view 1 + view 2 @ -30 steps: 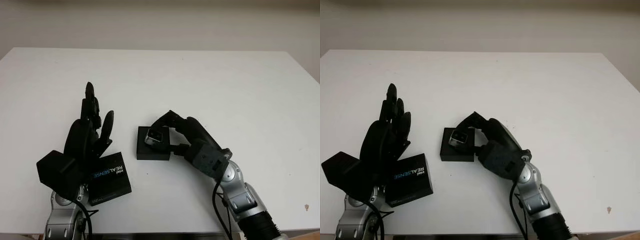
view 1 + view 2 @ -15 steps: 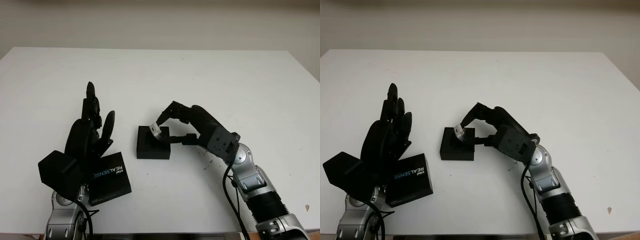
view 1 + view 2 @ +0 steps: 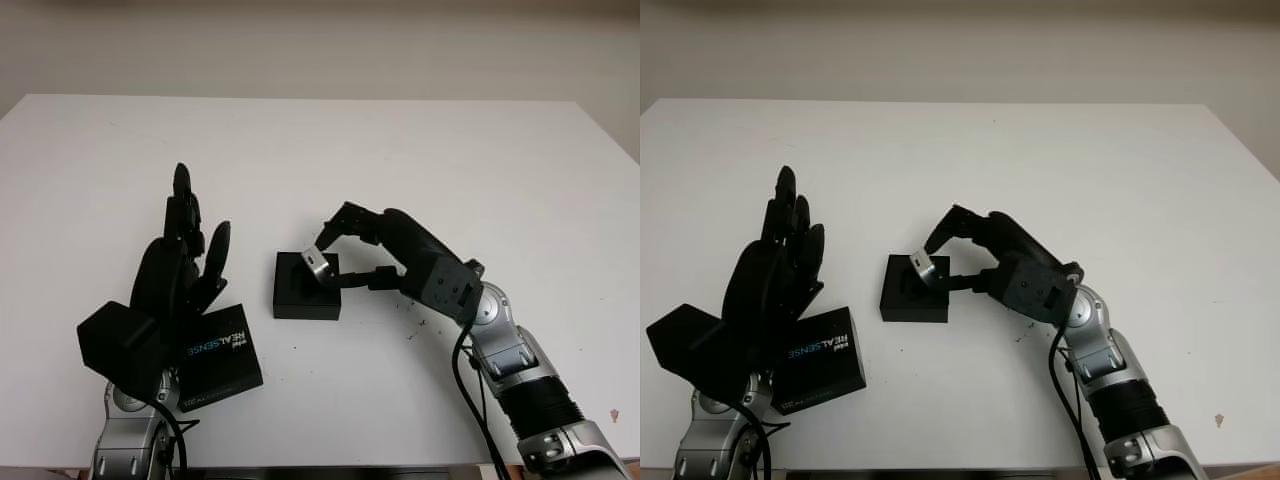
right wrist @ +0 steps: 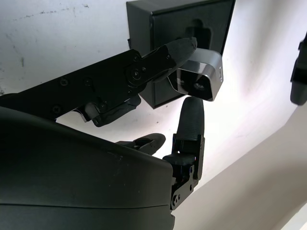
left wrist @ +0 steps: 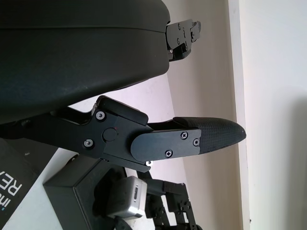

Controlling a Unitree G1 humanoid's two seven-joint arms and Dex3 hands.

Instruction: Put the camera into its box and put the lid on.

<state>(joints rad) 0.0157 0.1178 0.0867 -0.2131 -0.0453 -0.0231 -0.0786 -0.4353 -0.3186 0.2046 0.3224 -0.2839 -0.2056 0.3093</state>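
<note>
A small silver camera [image 3: 317,266] is pinched in my right hand [image 3: 340,258], held just above the right part of the open black box [image 3: 295,292] at the table's middle. The right wrist view shows the camera [image 4: 199,76] between a finger and the thumb, over the box's [image 4: 158,28] foam cutout. The lid [image 3: 220,358], black with "RealSense" lettering, lies at the front left. My left hand [image 3: 190,240] is open, raised above the lid with fingers pointing away from me. The left wrist view shows the camera [image 5: 130,197] and the box [image 5: 79,189].
The white table [image 3: 400,160] stretches wide behind and to the right of the box. A small dark speck [image 3: 613,413] marks the table near the front right corner.
My right arm has drawn back to the right and straightened, keeping the camera pinched; the camera now sits over the box's right part. The left hand has not moved.
</note>
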